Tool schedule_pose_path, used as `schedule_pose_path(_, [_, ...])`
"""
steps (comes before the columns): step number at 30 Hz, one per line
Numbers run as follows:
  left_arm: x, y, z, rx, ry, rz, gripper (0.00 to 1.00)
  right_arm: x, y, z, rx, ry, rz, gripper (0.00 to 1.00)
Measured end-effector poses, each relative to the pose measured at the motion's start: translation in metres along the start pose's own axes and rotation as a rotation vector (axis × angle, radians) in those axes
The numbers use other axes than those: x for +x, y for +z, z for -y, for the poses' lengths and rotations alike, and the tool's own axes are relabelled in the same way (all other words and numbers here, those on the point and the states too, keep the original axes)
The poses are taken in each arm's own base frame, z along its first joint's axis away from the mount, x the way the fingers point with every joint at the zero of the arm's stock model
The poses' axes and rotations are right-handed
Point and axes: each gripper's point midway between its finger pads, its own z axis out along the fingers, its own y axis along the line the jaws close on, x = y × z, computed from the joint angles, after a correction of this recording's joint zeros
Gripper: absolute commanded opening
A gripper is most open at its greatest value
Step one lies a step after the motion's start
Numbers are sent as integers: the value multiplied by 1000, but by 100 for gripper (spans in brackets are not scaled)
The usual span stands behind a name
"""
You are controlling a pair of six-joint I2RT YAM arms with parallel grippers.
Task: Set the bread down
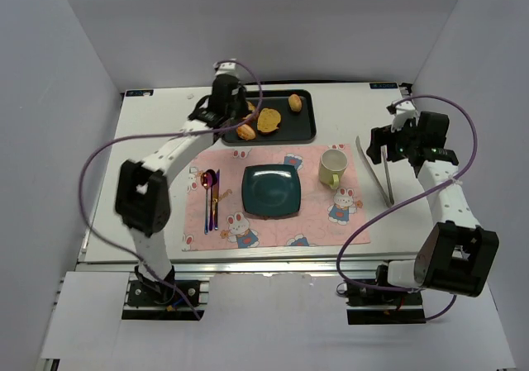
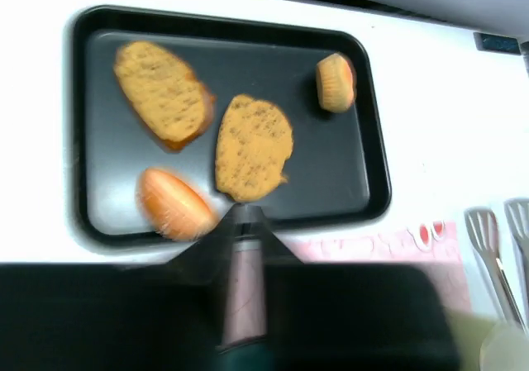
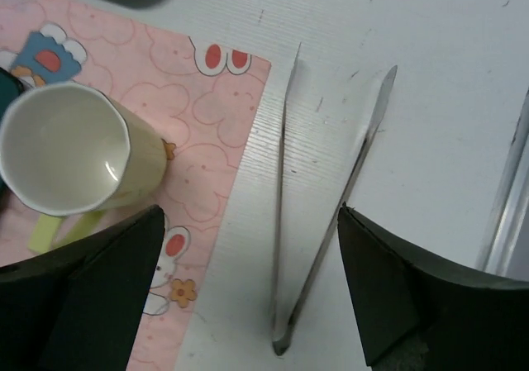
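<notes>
The left fingers (image 2: 207,255) are drawn narrow, their tips almost meeting, and they hold nothing. Just ahead of those tips a bread slice (image 2: 254,148) lies flat on the black tray (image 2: 331,173). A roll (image 2: 173,204) sits just to their left, a second slice (image 2: 161,94) farther ahead on the left, and a muffin (image 2: 335,82) farther ahead on the right.

The slice looks light, soft and crumbly, with a rough face that should not slip. Lying flat, it offers little to pinch from above. The near edge looks like the best hold, taken gently so it does not tear or sag.

The left wrist view shows all four pieces. In the top view the arm covers most of the second slice. Only the top view shows the whole teal plate (image 1: 271,210), which sits well behind the left fingers and is bare.

The right fingers (image 3: 397,288) are spread wide and hold nothing. Tongs (image 3: 282,222) lie on the white surface (image 3: 446,57) between them, and an empty cup (image 3: 140,181) on the pink mat (image 3: 215,123) is beside the left one.
</notes>
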Motion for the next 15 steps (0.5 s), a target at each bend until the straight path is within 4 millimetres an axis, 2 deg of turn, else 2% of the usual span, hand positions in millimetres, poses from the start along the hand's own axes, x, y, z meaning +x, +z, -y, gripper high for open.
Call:
schedule_pose_path(1, [-8,-18,-3,12,-19,28,0,1,0,4,4,-27,1,85])
schedule_pose_path(4, [-23,-79,-23,30,-56,103,0,16,1,8,-22,-122,-31,45])
schedule_pose_path(5, [-24,-97,-32,29,-69,122,3,23,2,10,-30,-144,-48,31])
schedule_pose_path(6, [-20,-114,-43,25,-79,135,18,30,4,13,-36,-160,-64,18])
schedule_pose_path(7, [-16,-129,-54,19,-91,148,50,38,6,15,-43,-168,-82,19])
schedule_pose_path(8, [-7,-141,-66,3,-97,148,59,46,9,16,-49,-170,-100,22])
schedule_pose_path(9, [2,-151,-76,-10,-111,145,64,54,11,17,-53,-169,-116,48])
schedule_pose_path(10, [14,-157,-84,-22,-124,139,68,62,13,16,-58,-162,-135,64])
schedule_pose_path(12, [48,-170,-102,-50,-139,99,71,74,16,16,-67,-170,-164,88])
schedule_pose_path(15, [96,-186,-123,-91,-174,40,72,82,24,21,-50,-170,-192,90])
